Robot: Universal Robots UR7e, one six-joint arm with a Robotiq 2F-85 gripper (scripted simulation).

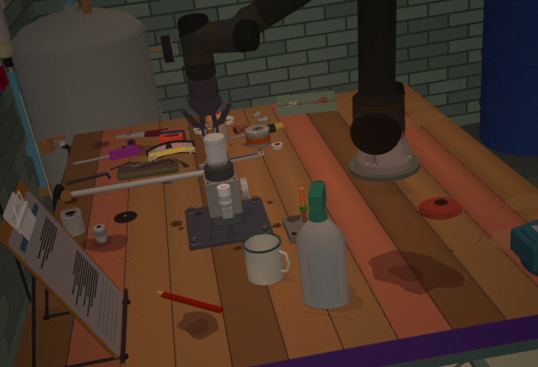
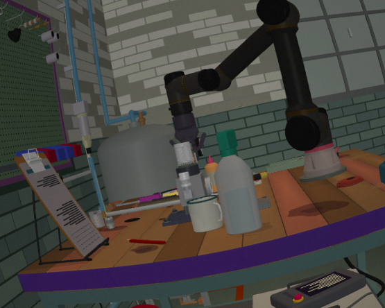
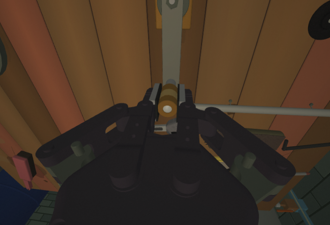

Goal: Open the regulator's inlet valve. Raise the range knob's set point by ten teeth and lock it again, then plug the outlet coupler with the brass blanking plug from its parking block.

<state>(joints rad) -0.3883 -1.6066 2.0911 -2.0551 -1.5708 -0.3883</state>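
The regulator (image 1: 223, 190) stands on a dark base plate in the middle of the bench, and its white toothed range knob (image 1: 215, 151) rises just in front of my gripper (image 1: 208, 125). A long grey pipe (image 1: 135, 182) runs left from the regulator body. The white outlet coupler (image 1: 223, 197) sticks out of the regulator's front face. In the wrist camera a brass, orange-tipped handle (image 3: 167, 102) sits between my fingers (image 3: 167, 98) at the end of a flat grey lever (image 3: 172, 50). My gripper is closed on this handle behind the regulator.
Behind the bench stand a grey tank (image 1: 86, 65) and a brick wall. A mug (image 1: 264, 259) and a green-capped bottle (image 1: 322, 251) stand in front of the regulator, hand tools (image 1: 148, 149) lie to its left, a clipboard (image 1: 66, 268) leans at the left edge.
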